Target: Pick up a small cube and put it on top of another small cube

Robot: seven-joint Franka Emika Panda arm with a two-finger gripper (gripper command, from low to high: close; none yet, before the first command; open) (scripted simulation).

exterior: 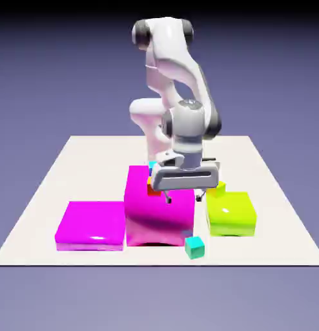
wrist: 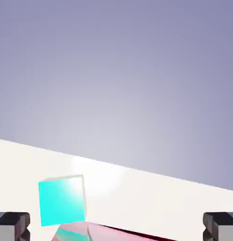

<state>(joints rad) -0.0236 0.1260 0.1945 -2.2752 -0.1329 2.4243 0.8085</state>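
Near the table's (exterior: 278, 194) front edge, at roughly five o'clock from the big magenta block (exterior: 159, 210), sits the small cube (exterior: 195, 247), teal-green, resting on the white surface and touched by nothing. A tiny blue cube (exterior: 186, 233) shows at the big magenta block's top, mostly hidden by the gripper. The gripper (exterior: 184, 197) hangs over the big magenta block's far right corner, fingers spread wide with nothing between them; the hand view shows both grey fingertips (wrist: 12, 226) at the bottom corners, well apart. Another small cube (exterior: 217, 188), bright yellow, sits just beyond the lime-yellow block (exterior: 232, 214), at about three o'clock from the gripper and partly hidden by it. An orange tiny cube (exterior: 153, 188) shows at nine o'clock from the gripper, against the big magenta block's top. A flat magenta slab (exterior: 91, 224) lies at nine o'clock from that block, touching or nearly so. The hand view also shows a cyan cube (wrist: 62, 201) on the table between the fingertips, left of centre, apart from both.
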